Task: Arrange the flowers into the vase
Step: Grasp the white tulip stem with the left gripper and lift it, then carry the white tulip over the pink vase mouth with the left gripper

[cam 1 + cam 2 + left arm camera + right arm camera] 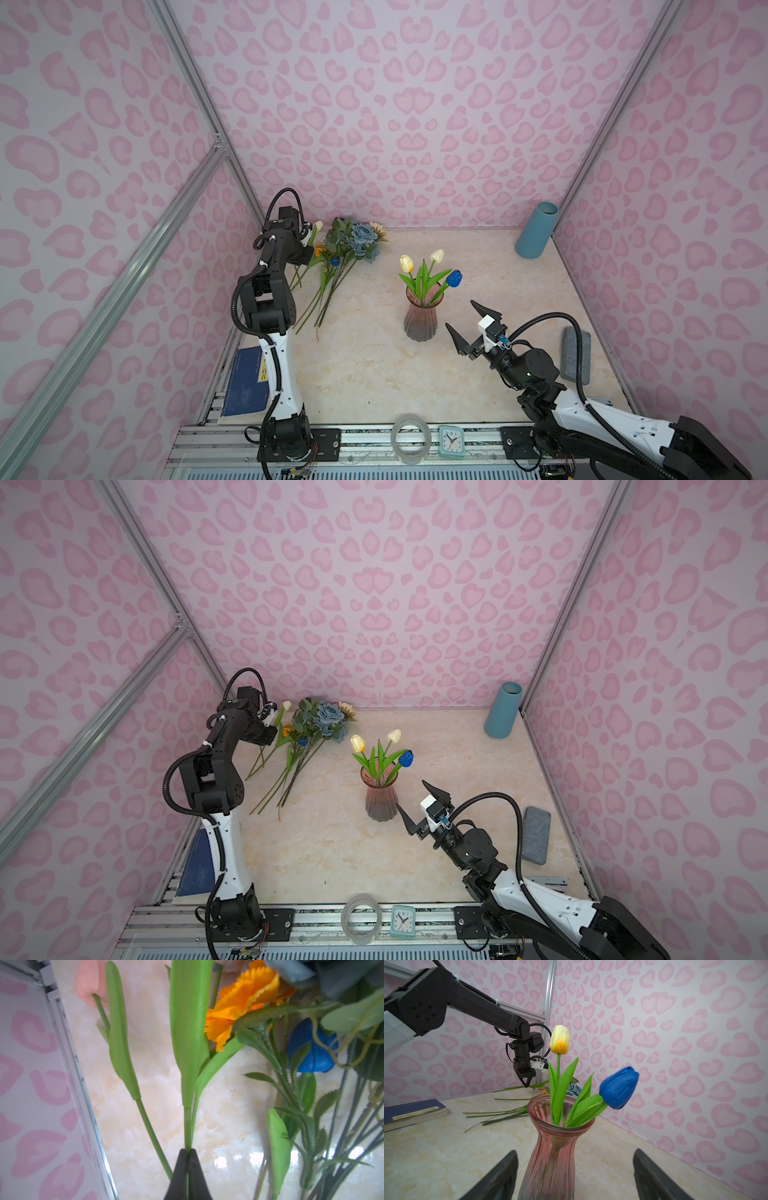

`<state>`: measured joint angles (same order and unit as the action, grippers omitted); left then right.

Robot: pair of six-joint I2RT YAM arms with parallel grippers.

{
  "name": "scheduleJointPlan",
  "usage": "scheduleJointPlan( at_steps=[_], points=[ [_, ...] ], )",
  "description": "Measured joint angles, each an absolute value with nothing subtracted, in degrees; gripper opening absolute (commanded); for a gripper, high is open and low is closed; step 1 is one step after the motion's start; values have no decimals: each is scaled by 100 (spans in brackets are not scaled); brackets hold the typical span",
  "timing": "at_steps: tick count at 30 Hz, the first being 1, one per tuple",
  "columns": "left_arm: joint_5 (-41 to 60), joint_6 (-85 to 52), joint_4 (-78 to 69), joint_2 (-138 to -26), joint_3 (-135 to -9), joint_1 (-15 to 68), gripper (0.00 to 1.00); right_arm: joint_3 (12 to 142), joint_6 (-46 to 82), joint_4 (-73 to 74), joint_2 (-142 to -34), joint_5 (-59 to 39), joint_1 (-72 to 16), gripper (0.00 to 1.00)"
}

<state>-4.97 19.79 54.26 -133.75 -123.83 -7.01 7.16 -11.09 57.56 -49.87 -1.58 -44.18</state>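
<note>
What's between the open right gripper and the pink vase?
Nothing. In a top view only a narrow strip of bare table separates the right gripper from the vase; the right wrist view shows the vase straight ahead of the open jaws.

Tulips (424,276) in vase (420,322), flowers (337,258) left, perhaps overlapping

Two high views, two wrist views.
Both top views looked steeply down from above the near edge, far enough back to take in the whole surface (374,374), and shared almost all of it. The left wrist view sat very close to a flower stem (188,1126) at the left pincer (188,1150); the right wrist view looked low across the surface at the vase (550,1157) nearby.
</note>
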Motion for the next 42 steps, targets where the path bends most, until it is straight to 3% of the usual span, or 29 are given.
scheduleJointPlan(
  at_steps=[6, 18, 28, 42],
  points=[
    [-550, 1579, 5374, -12833, -12033, -683, 3, 716, -1109, 5756, -4976, -161, -4418, 86],
    [460, 735, 4298, -10822, -10641, -176, 3, 716, -1109, 5765, -5015, -156, -4418, 86],
    [1140, -462, 117, -7015, -5931, 1192, 3, 714, -1114, 5905, -5367, -130, -4418, 86],
    [1638, -631, -2202, -5902, -4399, 2871, 3, 685, -1146, 6414, -6139, -110, -4418, 86]
  ],
)
